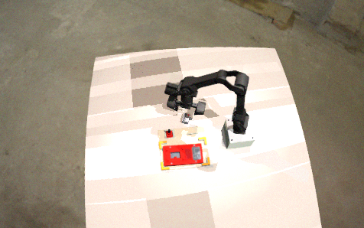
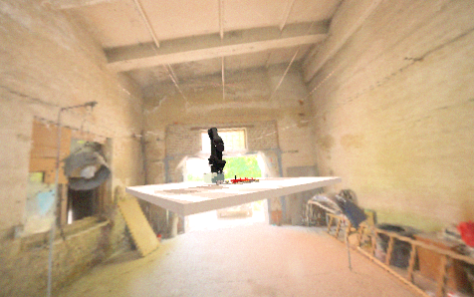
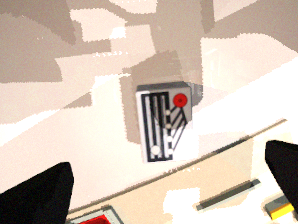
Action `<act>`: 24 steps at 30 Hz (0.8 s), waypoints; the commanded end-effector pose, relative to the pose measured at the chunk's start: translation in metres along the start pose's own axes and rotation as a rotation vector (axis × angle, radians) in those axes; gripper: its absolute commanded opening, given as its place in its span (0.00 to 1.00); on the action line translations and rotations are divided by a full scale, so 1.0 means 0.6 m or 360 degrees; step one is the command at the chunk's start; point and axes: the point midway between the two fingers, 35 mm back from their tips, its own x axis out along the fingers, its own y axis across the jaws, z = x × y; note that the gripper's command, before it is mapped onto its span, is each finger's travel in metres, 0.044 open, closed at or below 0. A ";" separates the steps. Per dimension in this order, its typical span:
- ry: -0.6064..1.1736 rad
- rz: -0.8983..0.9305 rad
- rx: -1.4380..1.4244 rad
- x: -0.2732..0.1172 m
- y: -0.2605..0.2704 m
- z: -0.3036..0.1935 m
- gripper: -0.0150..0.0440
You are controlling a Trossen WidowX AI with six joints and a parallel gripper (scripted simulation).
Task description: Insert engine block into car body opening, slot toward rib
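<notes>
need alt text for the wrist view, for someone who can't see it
A grey engine block with a red round spot lies on the table, between and beyond the open end effector's two dark fingers.
</notes>
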 end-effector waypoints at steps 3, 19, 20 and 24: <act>0.0013 -0.0023 -0.0003 0.034 -0.009 -0.001 1.00; 0.0013 -0.0023 -0.0003 0.080 -0.005 -0.003 1.00; 0.0013 -0.0023 -0.0003 0.083 -0.005 -0.003 1.00; 0.0013 -0.0023 -0.0003 0.093 -0.005 -0.003 1.00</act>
